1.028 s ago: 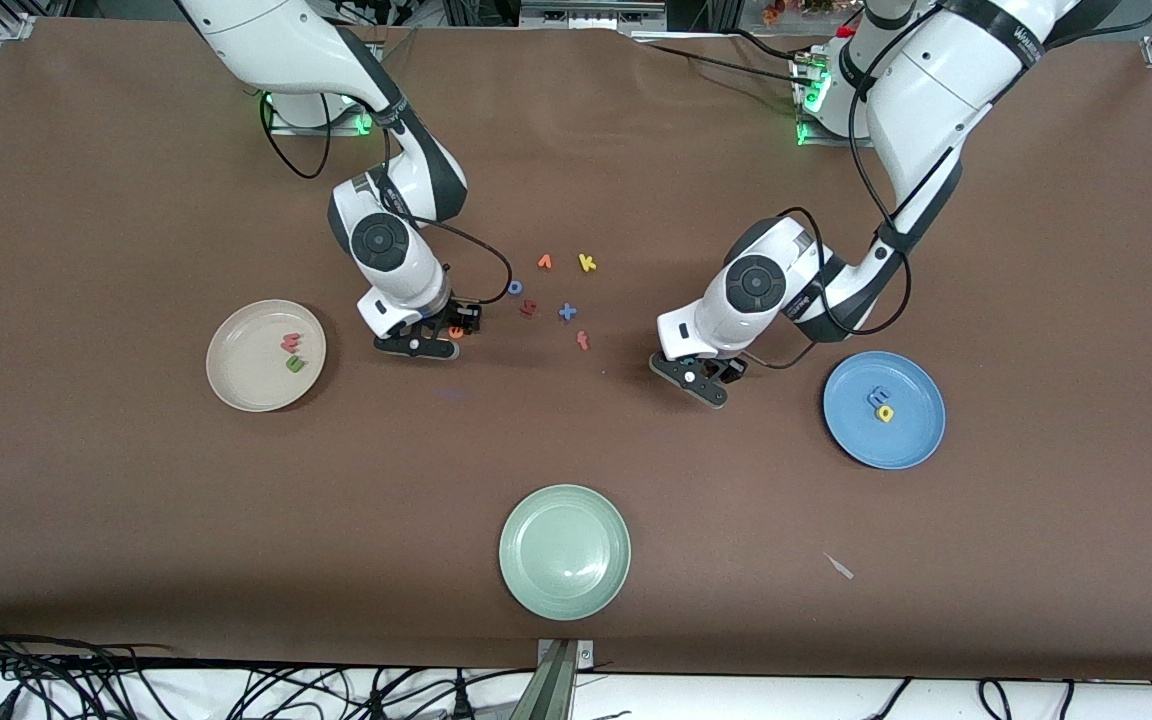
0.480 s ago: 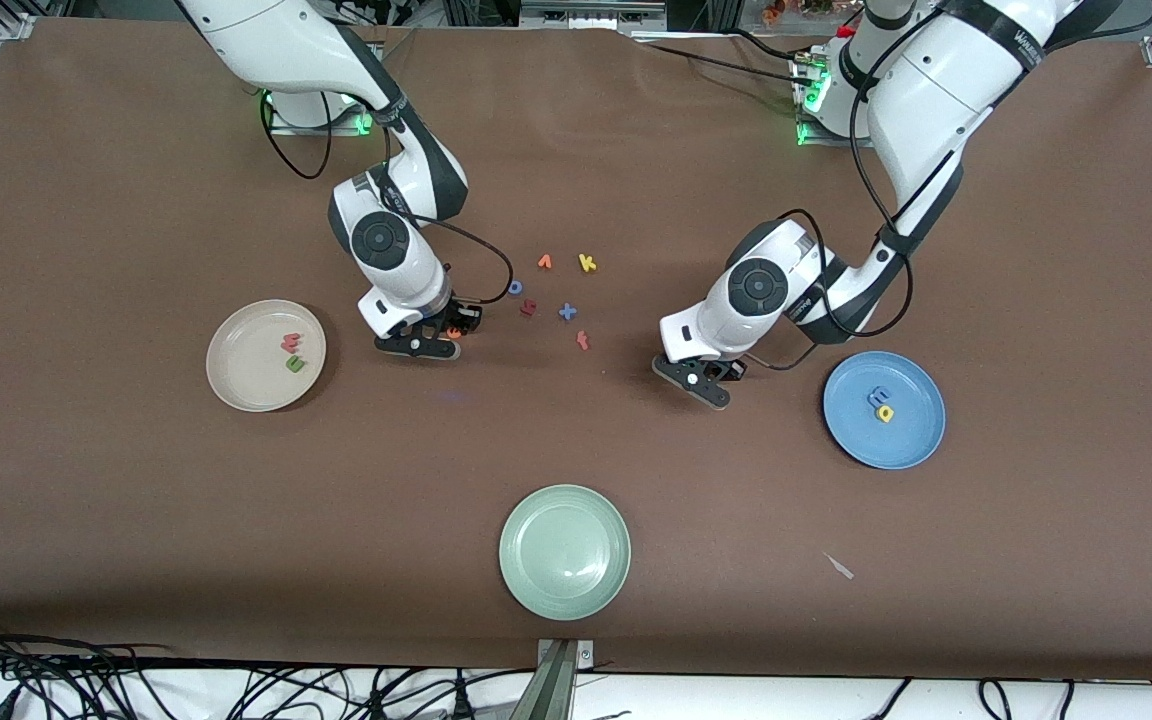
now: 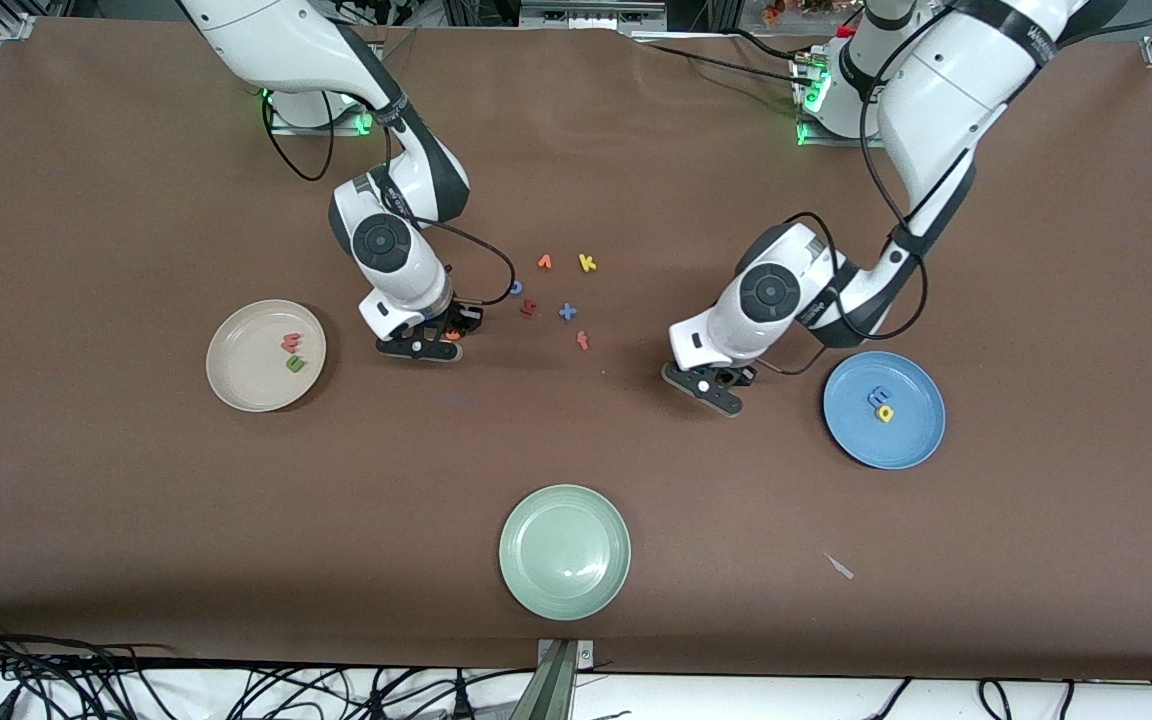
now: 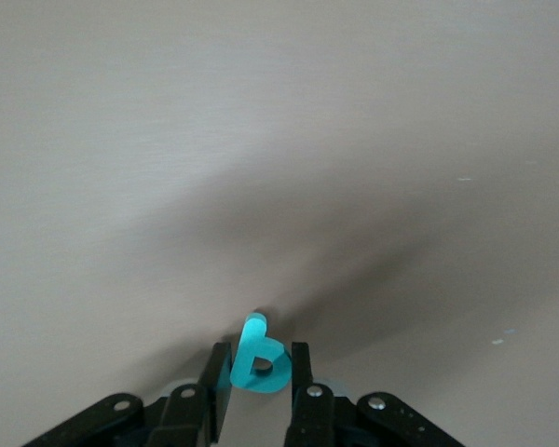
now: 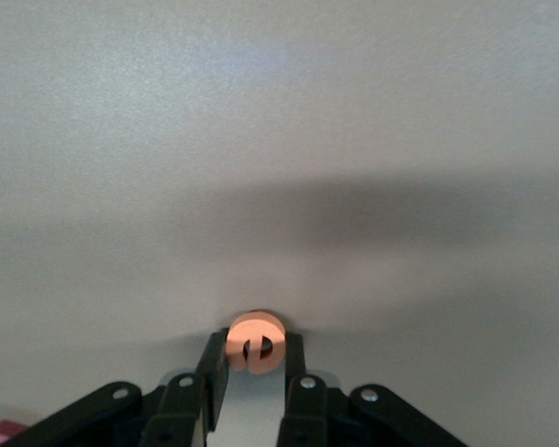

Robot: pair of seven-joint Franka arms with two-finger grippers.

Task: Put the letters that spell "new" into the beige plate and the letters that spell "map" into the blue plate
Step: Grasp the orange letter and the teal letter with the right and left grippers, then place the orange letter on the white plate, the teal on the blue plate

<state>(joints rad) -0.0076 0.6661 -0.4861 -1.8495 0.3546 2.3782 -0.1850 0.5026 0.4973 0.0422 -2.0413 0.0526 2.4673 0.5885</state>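
In the left wrist view, my left gripper [image 4: 259, 354] is shut on the teal p [image 4: 259, 365], which stands upright between its fingers. In the front view this gripper [image 3: 724, 388] is low over the table beside the blue plate [image 3: 901, 442], which holds the blue m [image 3: 879, 397] and yellow a [image 3: 884, 412]. My right gripper [image 5: 254, 345] is shut on the orange e [image 5: 254, 341]. It sits [image 3: 444, 338] at the table between the loose letters and the beige plate [image 3: 241, 375]. That plate holds the pinkish-red w [image 3: 290, 343] and green n [image 3: 295, 364].
Loose letters lie mid-table: an orange v [image 3: 544, 262], yellow k [image 3: 587, 263], blue o [image 3: 515, 287], dark red letter [image 3: 528, 308], blue x [image 3: 567, 312] and a reddish letter [image 3: 583, 340]. A pale green plate [image 3: 564, 551] sits nearest the front camera.
Both grippers have closed on their letters. The left gripper has shifted a little toward the blue plate with the p. The right gripper has barely moved.
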